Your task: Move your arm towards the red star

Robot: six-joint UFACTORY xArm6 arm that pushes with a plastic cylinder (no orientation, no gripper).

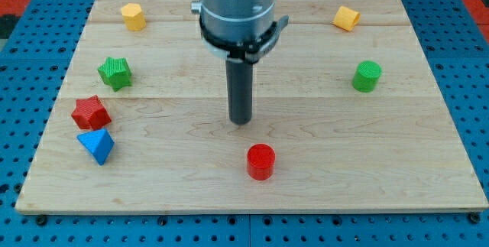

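- My tip (241, 121) down on the wooden board (306, 178) near its middle; no claw on this rod, so nothing to open or close.
- Red star (91, 112) well apart at 9 o'clock from my tip, near the board's edge.
- Blue block (96, 146) just beside the star at 6 o'clock, green star (114, 73) near at 1 o'clock.
- Red cylinder (260, 161) near my tip at 5 o'clock, not touching.

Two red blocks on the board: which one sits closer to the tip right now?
The red cylinder, just below my tip toward the view's bottom. The red star lies far off at the view's left, above the blue block.
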